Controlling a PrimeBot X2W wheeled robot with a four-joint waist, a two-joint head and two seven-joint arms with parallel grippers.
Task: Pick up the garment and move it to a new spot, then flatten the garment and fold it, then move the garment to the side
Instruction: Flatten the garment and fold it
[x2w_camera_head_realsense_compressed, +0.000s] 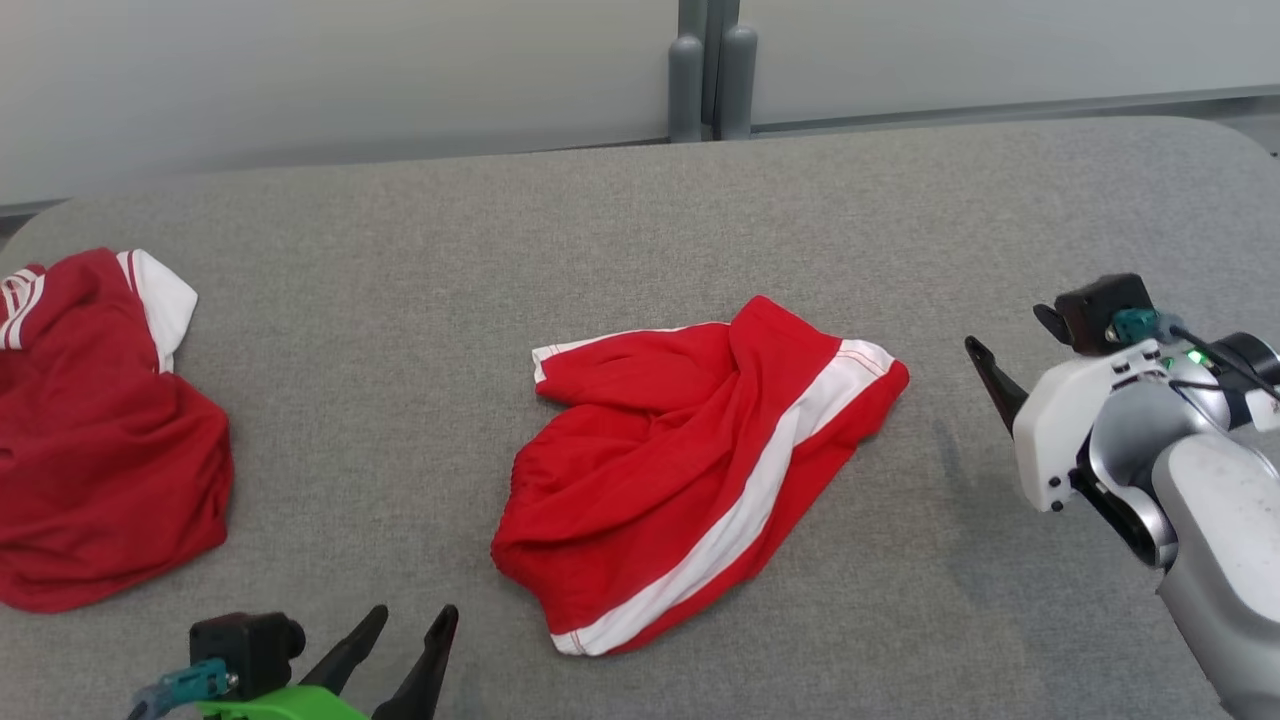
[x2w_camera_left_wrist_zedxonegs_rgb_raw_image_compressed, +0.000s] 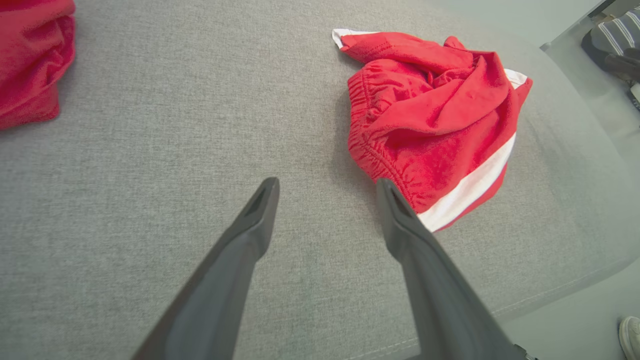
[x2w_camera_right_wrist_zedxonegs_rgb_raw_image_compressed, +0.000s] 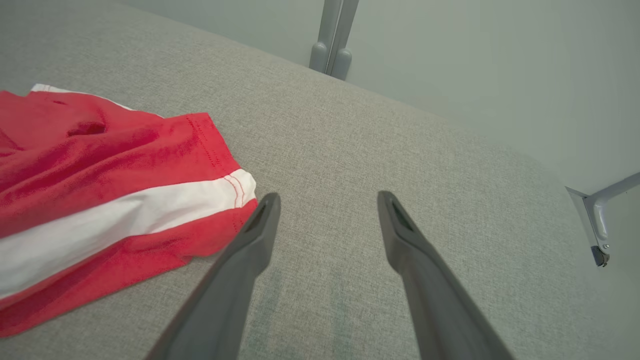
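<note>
Crumpled red fabric shorts with a white side stripe (x2w_camera_head_realsense_compressed: 690, 470) lie mid-way along the grey cloth-covered worktop (x2w_camera_head_realsense_compressed: 400, 330). Left gripper (x2w_camera_head_realsense_compressed: 414, 612) and right gripper (x2w_camera_right_wrist_zedxonegs_rgb_raw_image_compressed: 328, 197) flank them, both released and empty.

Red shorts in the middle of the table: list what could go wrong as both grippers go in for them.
The red shorts lie crumpled in overlapping folds; a pinch may catch one layer only, so they could lift twisted.
The left gripper and right gripper are both open over bare table; closing there would miss.
A red and white garment lies at the left; a drop there could tangle them.
</note>
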